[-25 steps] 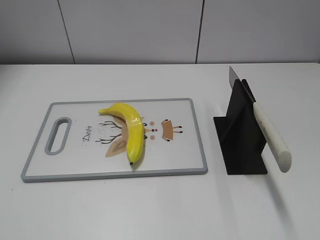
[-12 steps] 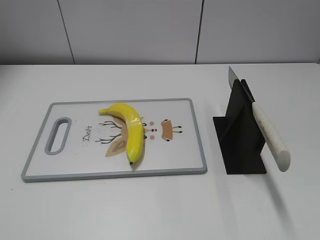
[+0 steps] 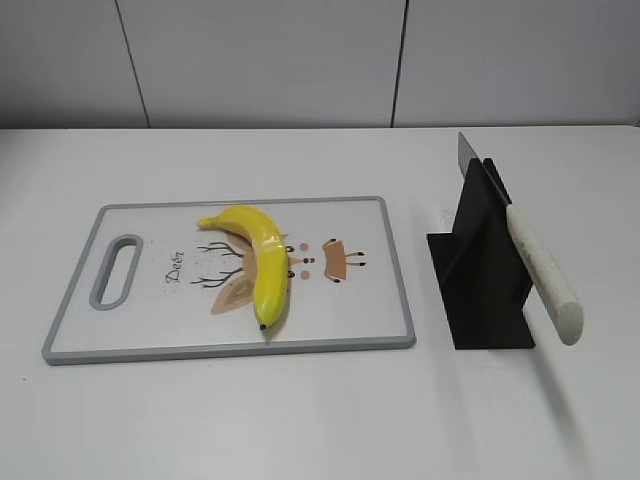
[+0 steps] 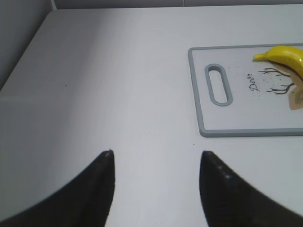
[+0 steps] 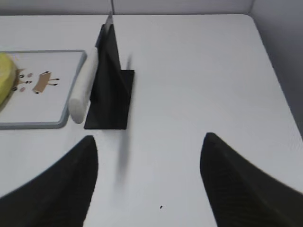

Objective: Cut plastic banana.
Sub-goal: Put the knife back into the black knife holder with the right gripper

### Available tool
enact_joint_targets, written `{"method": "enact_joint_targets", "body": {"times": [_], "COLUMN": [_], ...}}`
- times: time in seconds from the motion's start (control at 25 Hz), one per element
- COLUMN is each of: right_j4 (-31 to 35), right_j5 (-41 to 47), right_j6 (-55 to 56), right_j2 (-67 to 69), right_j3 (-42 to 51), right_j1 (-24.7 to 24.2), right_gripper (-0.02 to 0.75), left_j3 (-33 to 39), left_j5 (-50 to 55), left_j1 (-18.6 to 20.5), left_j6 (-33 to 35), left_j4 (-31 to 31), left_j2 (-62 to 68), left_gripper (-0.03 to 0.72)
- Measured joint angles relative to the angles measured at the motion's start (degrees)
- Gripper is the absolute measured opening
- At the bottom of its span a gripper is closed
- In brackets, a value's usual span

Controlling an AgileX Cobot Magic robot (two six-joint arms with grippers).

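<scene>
Yellow and glossy, the plastic banana [image 3: 259, 264] lies on the cutting board [image 3: 70, 300], near the board's middle, its curved back toward the right and 1 dark tip pointing at the near edge. It covers part of the tan deer print [image 3: 335, 259] and sits beside the word "Deer". The board is white with a grey rim and a slot handle [image 3: 117, 270] at its left end, and it rests flat on the white surface [image 3: 300, 420].

Just right of the board stands a black knife stand [image 3: 480, 270]. A knife [image 3: 535, 265] leans in it, blade up toward the back wall and white handle sloping down toward the front.

The left tool [image 4: 156, 179] hangs over bare surface, left of and nearer than the board; its 2 dark fingers [image 4: 94, 189] are spread wide and hold nothing. The right tool [image 5: 149, 175] is over the surface in front of the stand, also spread wide with nothing between its fingers [image 5: 236, 184]. Neither touches the banana, the knife or the board.
</scene>
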Motion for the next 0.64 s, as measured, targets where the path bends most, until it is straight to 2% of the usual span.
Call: {"method": "enact_joint_targets", "body": {"times": [0.12,0.64], "right_j4": [0.0,0.07], "right_j5": [-0.17,-0.35], "right_j6": [0.0,0.0], "right_j2": [0.0,0.0], "right_j3": [0.0,0.0], "right_j1": [-3.46,-3.58], "right_gripper": [0.517,0.518], "left_j3": [0.0,0.0], "left_j5": [0.0,0.0], "left_j1": [0.0,0.0], "left_j6": [0.0,0.0], "left_j4": [0.0,0.0], "left_j2": [0.0,0.0], "left_gripper": [0.531,0.526]}}
